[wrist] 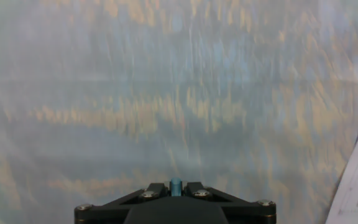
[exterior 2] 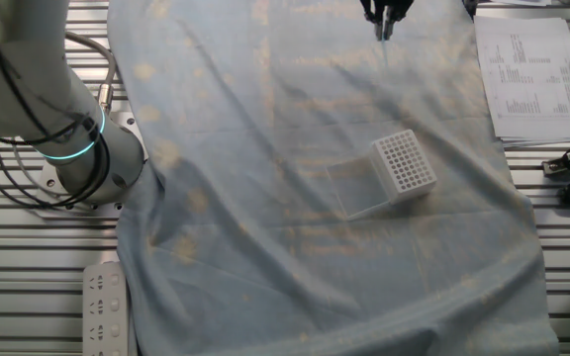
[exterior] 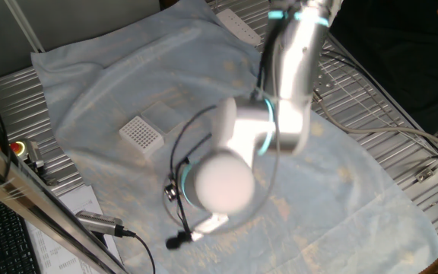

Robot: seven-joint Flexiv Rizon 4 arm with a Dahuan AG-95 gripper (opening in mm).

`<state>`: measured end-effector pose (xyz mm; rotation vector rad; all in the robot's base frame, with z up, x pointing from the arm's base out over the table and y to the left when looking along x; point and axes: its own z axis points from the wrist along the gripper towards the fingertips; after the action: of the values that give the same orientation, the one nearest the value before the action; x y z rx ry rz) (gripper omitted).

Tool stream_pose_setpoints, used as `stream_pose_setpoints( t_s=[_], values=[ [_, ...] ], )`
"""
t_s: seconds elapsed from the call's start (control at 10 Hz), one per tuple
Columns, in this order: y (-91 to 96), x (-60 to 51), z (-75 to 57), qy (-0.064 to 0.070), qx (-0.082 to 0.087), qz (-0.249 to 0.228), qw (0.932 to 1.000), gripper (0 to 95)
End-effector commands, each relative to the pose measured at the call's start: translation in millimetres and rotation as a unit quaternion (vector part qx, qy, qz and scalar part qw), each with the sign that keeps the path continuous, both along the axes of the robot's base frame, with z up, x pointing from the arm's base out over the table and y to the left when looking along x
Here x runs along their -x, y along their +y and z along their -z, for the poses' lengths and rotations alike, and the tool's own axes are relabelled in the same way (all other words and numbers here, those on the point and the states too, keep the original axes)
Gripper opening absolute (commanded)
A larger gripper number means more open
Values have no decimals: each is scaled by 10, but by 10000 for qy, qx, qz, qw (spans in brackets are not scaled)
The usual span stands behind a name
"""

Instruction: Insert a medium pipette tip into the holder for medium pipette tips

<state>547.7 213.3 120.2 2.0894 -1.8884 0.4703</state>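
Hand view: teal medium pipette tip [wrist: 176,186] clamped upright in pincer [wrist: 176,190], long axis along fingers | holder for medium pipette tips [exterior 2: 404,161] on cloth-covered worktop [exterior 2: 265,198], well apart | pincer [exterior 2: 384,18] hangs well in from cloth's far edge.

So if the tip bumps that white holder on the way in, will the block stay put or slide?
Probably slides or tips: the holder looks small, light and set flat beside a clear tray. The wrinkled cloth underneath gives soft, uneven footing. The pipette tip looks pinched in the gripper, so approach gently.
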Motion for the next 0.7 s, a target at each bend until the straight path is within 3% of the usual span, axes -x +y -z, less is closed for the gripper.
stream_pose_setpoints(
  t_s=[0.1,0.3,0.4,0.5,0.7],
  values=[
    [-40,-11,-41,36,-236,-104,9997,0],
    [-40,-11,-41,56,-682,-152,9975,0],
    [-40,-11,-41,40,-1137,-72,9935,0],
    [-40,-11,-41,37,-1316,-59,9913,0],
    [-40,-11,-41,17,-1343,54,9909,0]
  ],
)
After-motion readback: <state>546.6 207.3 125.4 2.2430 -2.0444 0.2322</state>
